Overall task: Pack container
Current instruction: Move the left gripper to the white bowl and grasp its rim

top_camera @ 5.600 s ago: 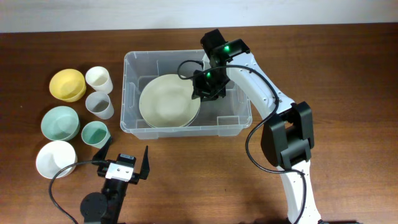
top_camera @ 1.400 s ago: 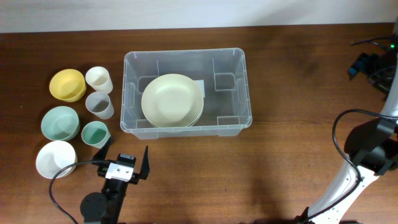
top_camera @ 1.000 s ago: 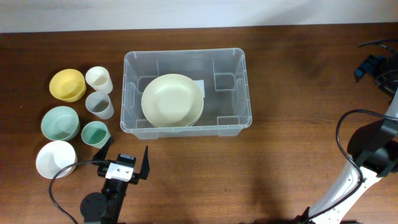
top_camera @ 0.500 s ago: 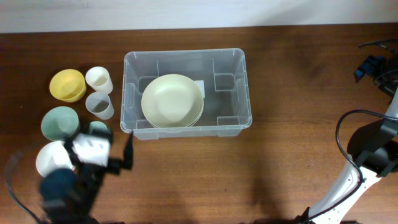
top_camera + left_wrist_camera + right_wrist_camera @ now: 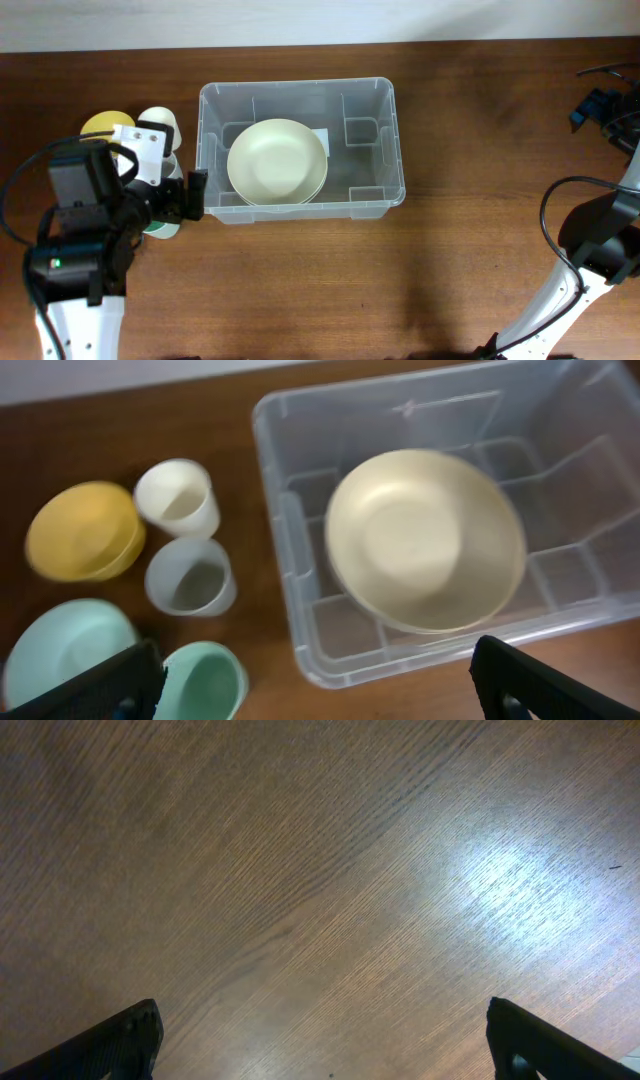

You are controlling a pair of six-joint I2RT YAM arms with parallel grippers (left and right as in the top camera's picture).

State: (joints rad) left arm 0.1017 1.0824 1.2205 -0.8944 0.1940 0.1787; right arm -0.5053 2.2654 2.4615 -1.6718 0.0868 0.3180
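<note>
Clear plastic container (image 5: 300, 86) lies below the left gripper (image 5: 315, 660), jaws spread; right gripper (image 5: 322, 1020), likewise spread, points down at the table (image 5: 300, 870).

— What sort of place is this?

— A robotics lab bench, dressed up with kitchenware. Two jointed robot arms work at a brown wood-grain table (image 5: 450, 120): the left arm (image 5: 80, 250) at 8 o'clock, with a green status light (image 5: 57, 263) glowing on it, and the right arm (image 5: 590, 250) at 4 o'clock, with a black cable (image 5: 548, 210) looping loose beside it.

— And the kitchen side?

— At 9 o'clock, a cluster of a yellow bowl (image 5: 98, 125), a white cup (image 5: 160, 120) and a grey cup (image 5: 190, 575). At the centre, a clear container (image 5: 300, 85) holds a cream plate (image 5: 277, 162). A plain pale wall (image 5: 300, 20) runs along 12 o'clock.
</note>
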